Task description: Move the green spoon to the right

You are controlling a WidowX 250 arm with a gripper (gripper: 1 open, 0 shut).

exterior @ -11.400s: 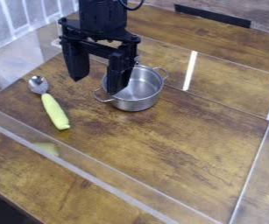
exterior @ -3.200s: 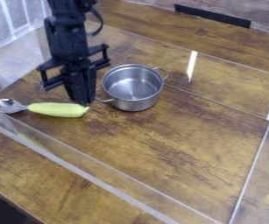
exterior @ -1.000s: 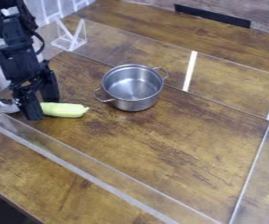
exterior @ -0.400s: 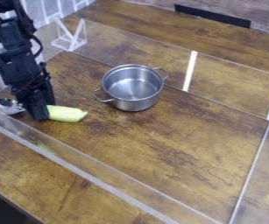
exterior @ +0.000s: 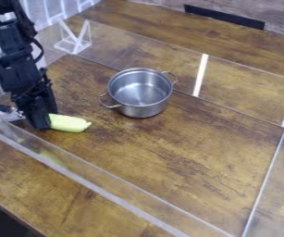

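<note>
My gripper (exterior: 38, 118) is pinching narrow around the green spoon (exterior: 67, 122) handle. Steel pot (exterior: 141, 92) is sitting to its right, apart; clear wall (exterior: 94, 190) is running just in front.

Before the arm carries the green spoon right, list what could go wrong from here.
1. The gripper is down on the bowl-side end of the green spoon, not its middle, so the free end may droop or slip out when lifted.
2. The steel pot sits to the right, and a low carry could clip it.
3. The clear wall runs close in front, so a swinging handle could strike it.
</note>
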